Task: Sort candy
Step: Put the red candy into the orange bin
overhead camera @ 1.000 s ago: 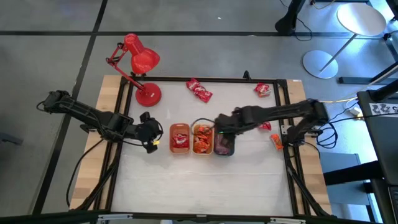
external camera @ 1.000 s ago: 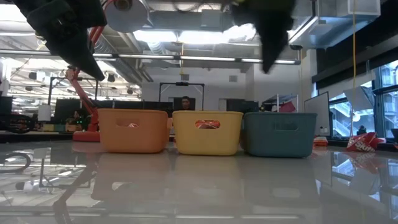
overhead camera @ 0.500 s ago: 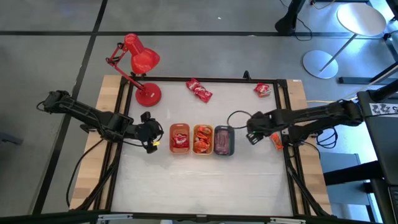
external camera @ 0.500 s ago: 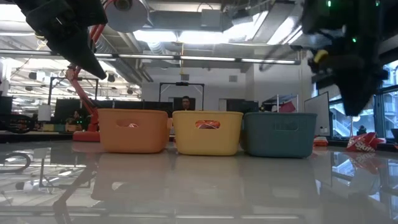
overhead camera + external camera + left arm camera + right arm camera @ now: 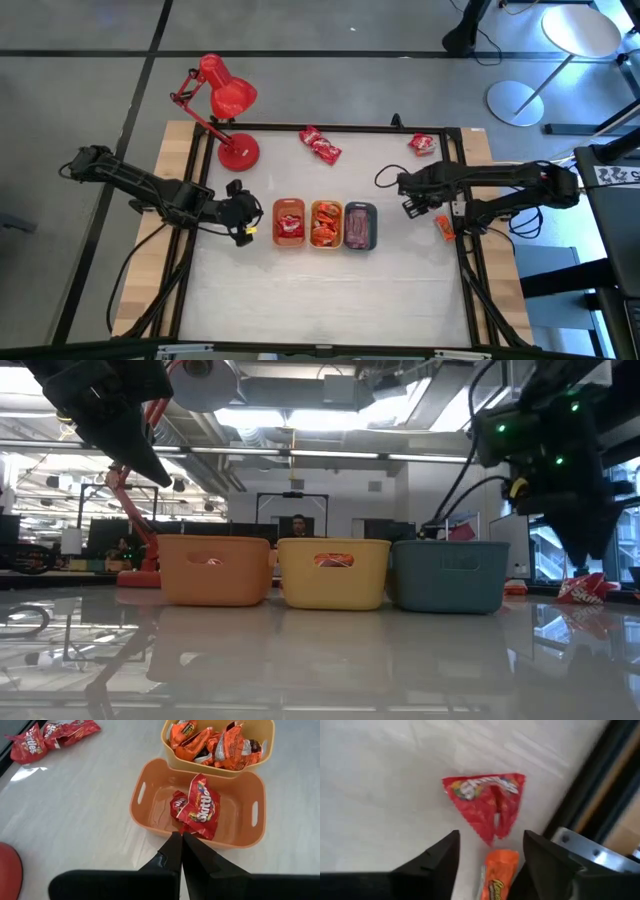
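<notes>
White table [image 5: 300, 290] was seen from above, with three small trays in a row at its middle: orange tray [image 5: 288, 223], yellow tray [image 5: 325, 223] and grey tray [image 5: 361, 226]. Candy [image 5: 289, 222] was seen in each tray. More candy was left at the far edge [image 5: 321, 144] and near the right edge [image 5: 443, 228]. The left gripper [image 5: 248, 216] was held just beside the orange tray, fingers pressed together. The right gripper [image 5: 490, 862] was held over a red sweet [image 5: 487, 802] and an orange sweet [image 5: 498, 880], fingers spread apart, nothing gripped.

Bright, even overhead light; ceiling lamps glare off the glossy table [image 5: 320, 660], and the right wrist view is motion-blurred.
</notes>
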### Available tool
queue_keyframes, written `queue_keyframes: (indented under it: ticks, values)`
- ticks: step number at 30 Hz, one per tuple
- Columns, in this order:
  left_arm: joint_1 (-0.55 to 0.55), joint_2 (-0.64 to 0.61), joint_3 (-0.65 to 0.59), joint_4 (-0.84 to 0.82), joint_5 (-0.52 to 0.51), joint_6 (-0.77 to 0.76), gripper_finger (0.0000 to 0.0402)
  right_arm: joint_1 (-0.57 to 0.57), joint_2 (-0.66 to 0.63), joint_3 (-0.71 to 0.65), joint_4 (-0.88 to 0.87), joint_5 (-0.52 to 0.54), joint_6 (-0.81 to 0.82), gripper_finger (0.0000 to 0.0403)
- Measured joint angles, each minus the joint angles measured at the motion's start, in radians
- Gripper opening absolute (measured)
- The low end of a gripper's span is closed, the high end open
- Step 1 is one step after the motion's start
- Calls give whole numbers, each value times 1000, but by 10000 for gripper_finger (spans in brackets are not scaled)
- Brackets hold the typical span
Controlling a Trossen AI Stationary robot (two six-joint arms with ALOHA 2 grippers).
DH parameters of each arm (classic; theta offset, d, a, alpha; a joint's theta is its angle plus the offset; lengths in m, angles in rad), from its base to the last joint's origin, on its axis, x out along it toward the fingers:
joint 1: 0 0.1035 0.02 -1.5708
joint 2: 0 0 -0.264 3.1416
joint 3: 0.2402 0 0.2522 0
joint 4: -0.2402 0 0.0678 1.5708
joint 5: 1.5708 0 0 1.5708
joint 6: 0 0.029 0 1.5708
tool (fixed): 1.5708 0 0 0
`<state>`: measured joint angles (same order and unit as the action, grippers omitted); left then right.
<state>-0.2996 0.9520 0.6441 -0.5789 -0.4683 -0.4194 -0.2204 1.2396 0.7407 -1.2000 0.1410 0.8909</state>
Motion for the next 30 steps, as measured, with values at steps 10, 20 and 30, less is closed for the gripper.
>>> queue_keyframes:
  ticks: [10,20,30]
  values:
    - [0,0,0,-7,0,9,4,-97,9,-150,172,-25,-78,283]
    - [0,0,0,-7,0,16,4,-94,8,-199,267,-51,-87,177]
    - [0,0,0,-7,0,6,4,-94,6,-192,263,6,-93,8]
